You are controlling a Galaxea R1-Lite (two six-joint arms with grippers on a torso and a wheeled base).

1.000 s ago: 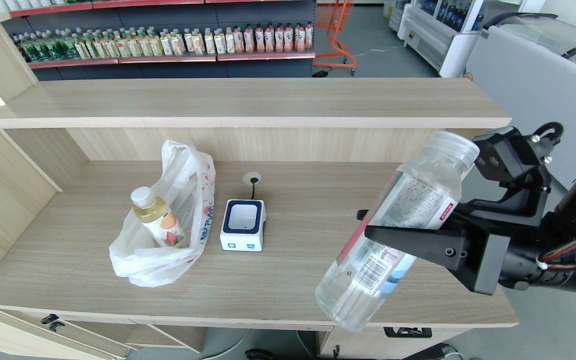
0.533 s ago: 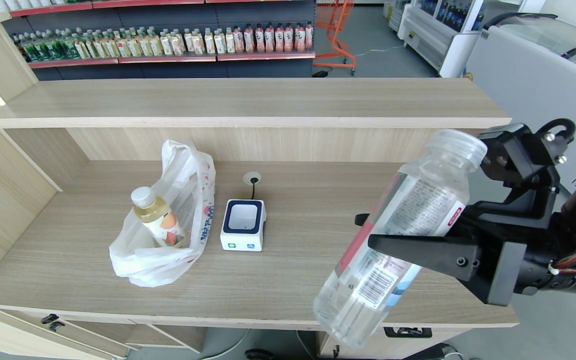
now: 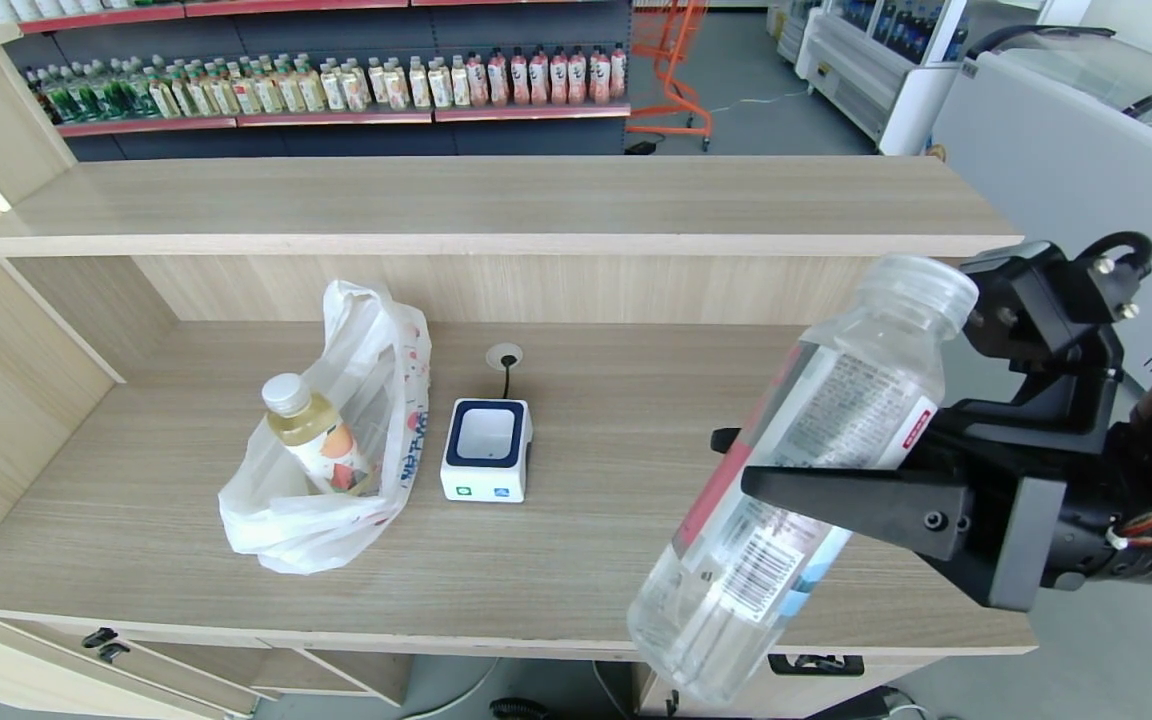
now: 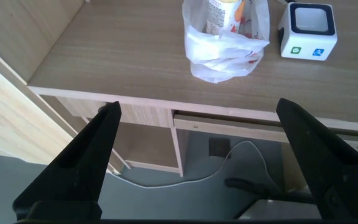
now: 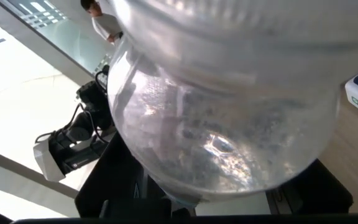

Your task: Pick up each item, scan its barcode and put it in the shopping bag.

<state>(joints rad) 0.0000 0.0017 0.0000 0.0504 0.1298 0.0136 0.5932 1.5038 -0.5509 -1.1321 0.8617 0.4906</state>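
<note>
Right gripper point(image 3: 731, 460): is pinching the water bottle point(image 3: 816, 420) around its labelled middle, one finger on each side, and is holding it up over the right end of the counter point(image 3: 586, 560).
Left gripper point(image 4: 197, 155): its fingers are standing wide apart with nothing between them, and it is hanging out in front of the counter's near edge.
Shopping bag point(image 3: 286, 530): is sitting open on the counter, just beside the scanner point(image 3: 486, 450), on the scanner's left.
Bag contents: a drink bottle point(image 3: 311, 435) with a white cap is leaning inside, its cap uppermost.
Water bottle axis: is running on a slant, the clear cap pointing up and toward the right, the base hanging down past the counter's near edge, and the barcode facing the head camera.
</note>
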